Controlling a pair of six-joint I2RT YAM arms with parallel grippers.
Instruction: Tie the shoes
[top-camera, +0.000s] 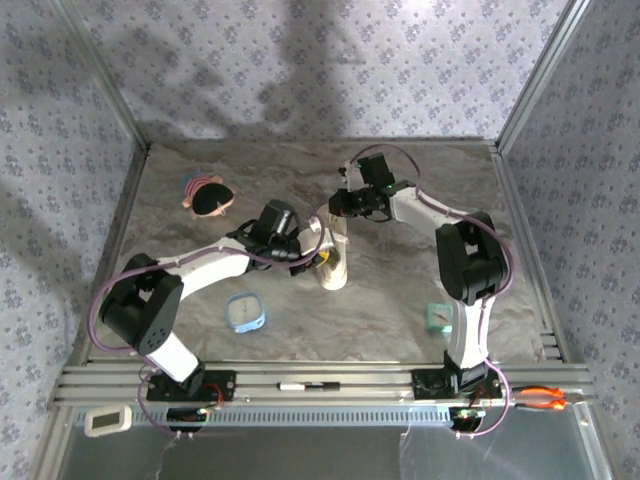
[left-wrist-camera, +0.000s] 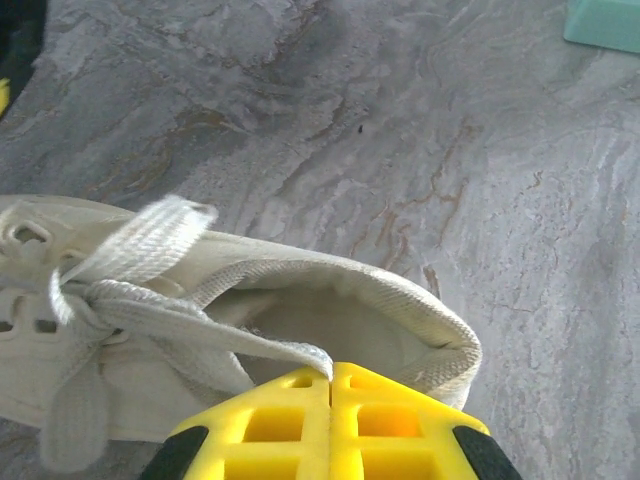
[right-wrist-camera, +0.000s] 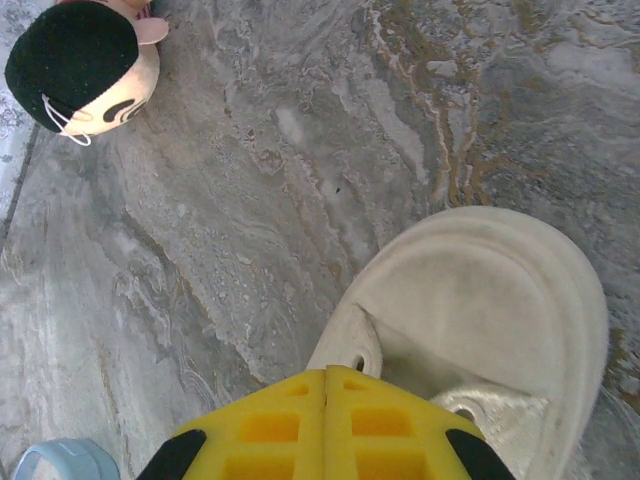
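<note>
Left wrist: the left fingers (left-wrist-camera: 338, 388) are pressed together, apparently nipping the tip of a lace (left-wrist-camera: 200, 325) just above the shoe (left-wrist-camera: 300, 272) collar. Right wrist: the right fingers (right-wrist-camera: 330, 392) are closed too, with nothing visibly held, hovering over the toe end. From above, the shoe lies mid-worktop (left-wrist-camera: 420, 130) between both arms. The step looks like gathering the laces. Next, the left should draw its lace taut while the right finds the other end.

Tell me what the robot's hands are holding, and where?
The left gripper pinches the lace of the shoe near its loose end. The right gripper is shut; any hold cannot be told.
</note>
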